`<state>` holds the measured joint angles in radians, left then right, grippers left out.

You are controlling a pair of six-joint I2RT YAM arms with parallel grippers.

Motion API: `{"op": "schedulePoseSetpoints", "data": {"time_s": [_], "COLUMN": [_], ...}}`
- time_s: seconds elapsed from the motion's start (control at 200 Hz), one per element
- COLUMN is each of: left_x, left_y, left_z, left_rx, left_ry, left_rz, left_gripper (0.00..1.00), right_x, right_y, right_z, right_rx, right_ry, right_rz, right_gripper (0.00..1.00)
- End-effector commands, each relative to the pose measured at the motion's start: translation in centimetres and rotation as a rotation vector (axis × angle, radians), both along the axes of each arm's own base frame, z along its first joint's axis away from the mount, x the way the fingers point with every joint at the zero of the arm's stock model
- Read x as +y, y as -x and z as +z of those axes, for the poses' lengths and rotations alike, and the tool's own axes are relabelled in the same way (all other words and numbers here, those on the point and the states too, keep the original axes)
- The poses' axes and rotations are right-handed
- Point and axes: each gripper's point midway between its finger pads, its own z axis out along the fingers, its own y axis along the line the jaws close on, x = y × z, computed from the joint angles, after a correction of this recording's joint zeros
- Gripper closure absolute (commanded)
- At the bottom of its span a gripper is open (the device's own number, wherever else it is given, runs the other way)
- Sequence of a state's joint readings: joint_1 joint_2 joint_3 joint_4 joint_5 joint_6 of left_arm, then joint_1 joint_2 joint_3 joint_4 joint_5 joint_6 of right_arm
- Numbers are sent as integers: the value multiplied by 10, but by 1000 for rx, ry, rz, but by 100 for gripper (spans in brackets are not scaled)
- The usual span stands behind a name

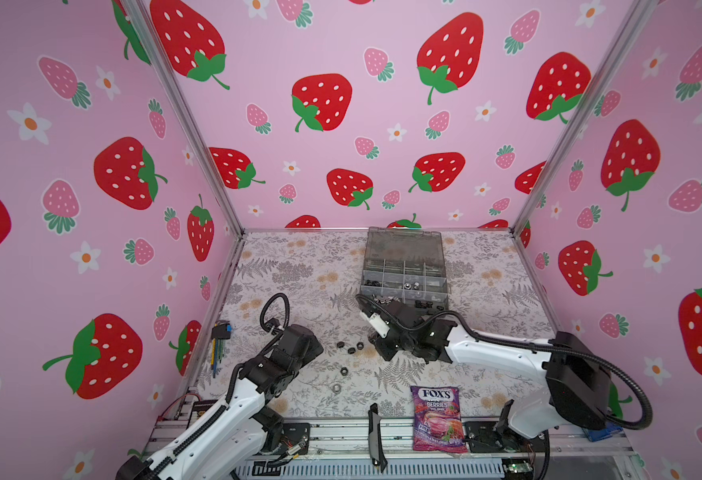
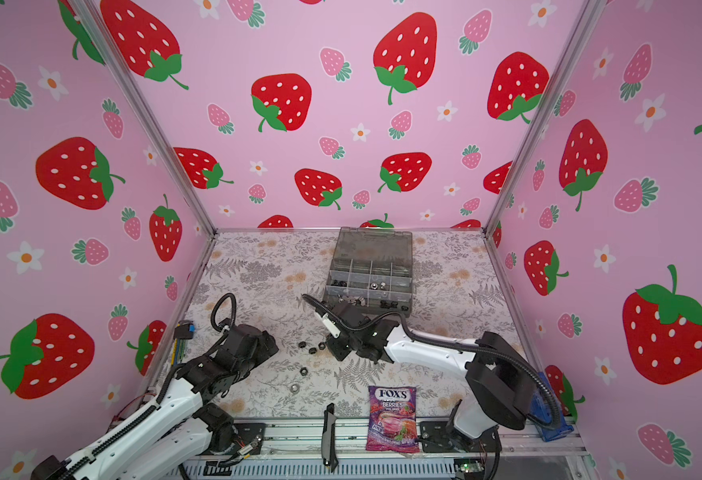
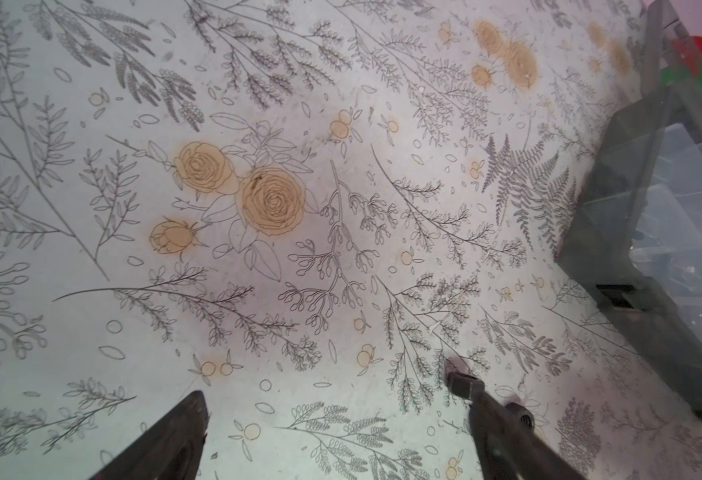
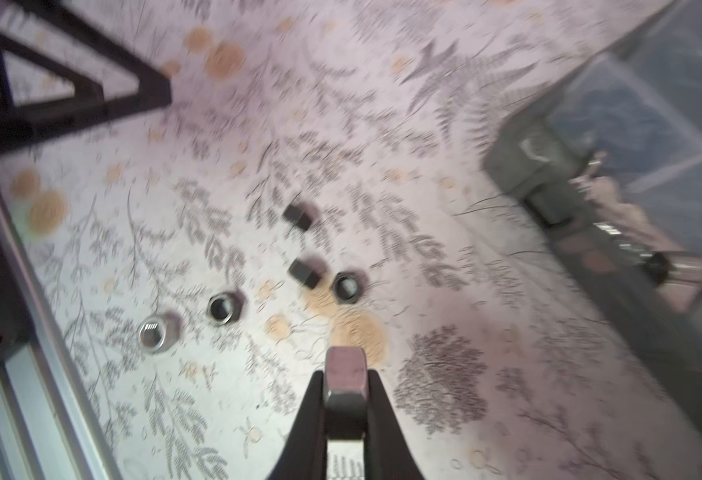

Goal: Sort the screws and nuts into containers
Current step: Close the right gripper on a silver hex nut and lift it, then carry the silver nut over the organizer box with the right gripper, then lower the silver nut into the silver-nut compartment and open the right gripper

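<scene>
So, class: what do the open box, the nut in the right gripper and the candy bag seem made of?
The box looks smoky grey see-through plastic: contents show through its front. The held nut looks metal, probably steel: greyish flat faces reflect light. The candy bag is likely thin, brightly printed plastic film.

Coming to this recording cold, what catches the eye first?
The loud strawberry-print walls surround everything. On the floral table, the grey organiser box stands open at the back centre, with loose nuts scattered in front of it. In the right wrist view, the right gripper pinches a silver nut.
</scene>
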<state>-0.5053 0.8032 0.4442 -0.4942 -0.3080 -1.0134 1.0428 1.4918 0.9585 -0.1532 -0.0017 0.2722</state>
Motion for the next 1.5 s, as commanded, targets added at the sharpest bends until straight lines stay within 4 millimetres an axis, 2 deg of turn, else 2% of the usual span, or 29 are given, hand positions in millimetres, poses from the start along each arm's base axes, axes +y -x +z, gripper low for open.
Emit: {"op": "schedulePoseSetpoints", "data": {"time_s": [0.0, 0.145, 0.315, 0.47, 0.63, 0.865, 1.085, 1.361, 1.496], "left_x": [-10, -17, -22, -26, -27, -28, -29, -28, -26], "left_y": [-25, -39, -50, -55, -55, -53, -54, -55, -55], "left_z": [27, 37, 43, 45, 41, 39, 35, 32, 32], "left_rx": [-90, -105, -126, -129, -119, -98, -82, -69, -70], "left_ry": [14, -17, -40, -46, -52, -66, -72, -81, -86], "left_rz": [-22, -63, -95, -117, -130, -153, -156, -146, -136], "left_gripper": [1, 1, 1, 1, 1, 1, 1, 1, 1], "right_x": [-25, -62, -92, -107, -120, -117, -110, -111, -114], "right_y": [-38, -87, -137, -168, -192, -211, -217, -220, -215], "right_z": [23, 30, 30, 26, 4, -22, -43, -48, -43], "right_rx": [-1, 24, 40, 47, 96, 154, 194, 196, 189], "right_ry": [-65, -55, -32, -49, -6, 13, 40, 62, 55], "right_rz": [-185, -359, -507, -559, -591, -574, -554, -559, -559], "right_gripper": [100, 100, 100, 100, 100, 100, 100, 78, 62]}}
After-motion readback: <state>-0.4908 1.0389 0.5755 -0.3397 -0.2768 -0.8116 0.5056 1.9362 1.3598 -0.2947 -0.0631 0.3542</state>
